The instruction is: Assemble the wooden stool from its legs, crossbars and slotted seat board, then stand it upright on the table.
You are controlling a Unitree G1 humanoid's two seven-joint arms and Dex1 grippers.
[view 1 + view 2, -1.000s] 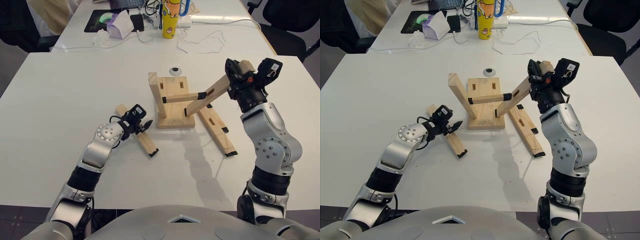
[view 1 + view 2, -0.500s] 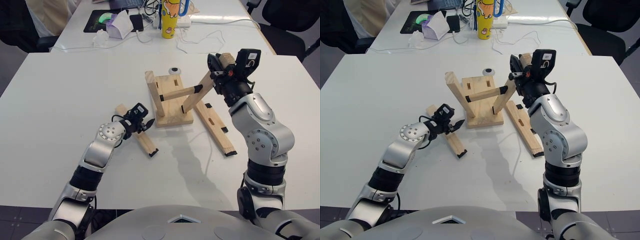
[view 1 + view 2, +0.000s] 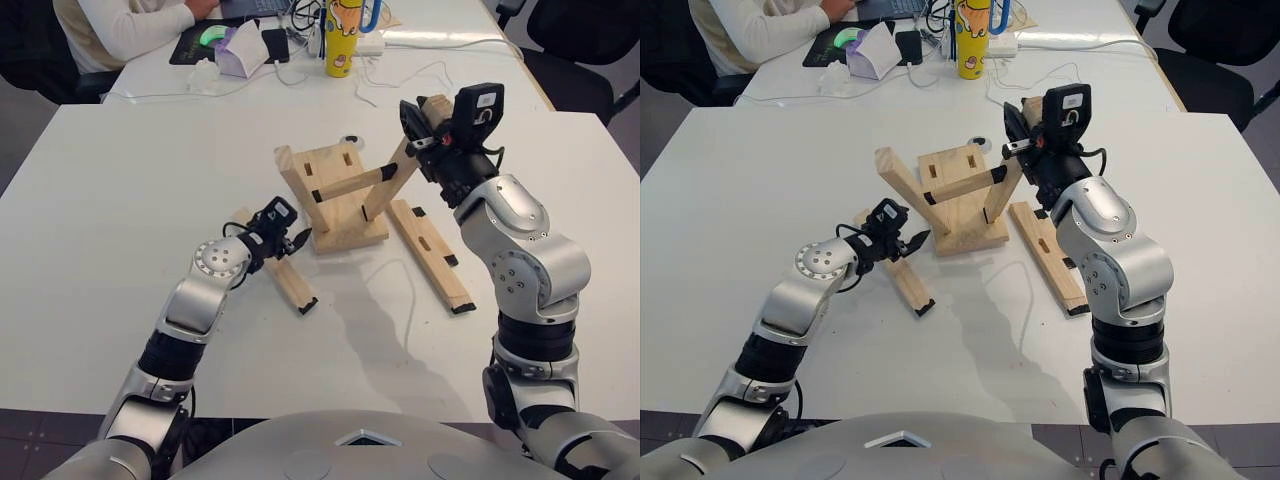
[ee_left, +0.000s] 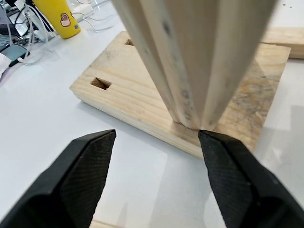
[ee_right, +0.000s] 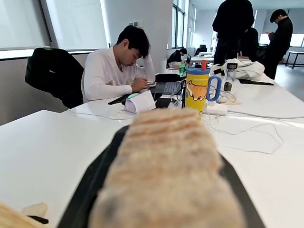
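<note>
On the white table [image 3: 120, 200], the left gripper [image 3: 291, 241] hovers with fingers spread just left of the seat board [image 3: 350, 225], over a loose leg [image 3: 288, 275] lying flat. The seat board lies mid-table carrying a tilted leg [image 3: 297, 185], joined by a crossbar [image 3: 350, 183] to a second leg [image 3: 383, 190]. The right gripper [image 3: 422, 125] pinches that second leg's top end, and right of the board a slotted piece [image 3: 432, 255] lies flat

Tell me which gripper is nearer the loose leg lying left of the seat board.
Left. The left gripper hovers open just over the loose leg, beside the seat board. The right gripper is across the board, clamped on the top of another stool leg.
</note>
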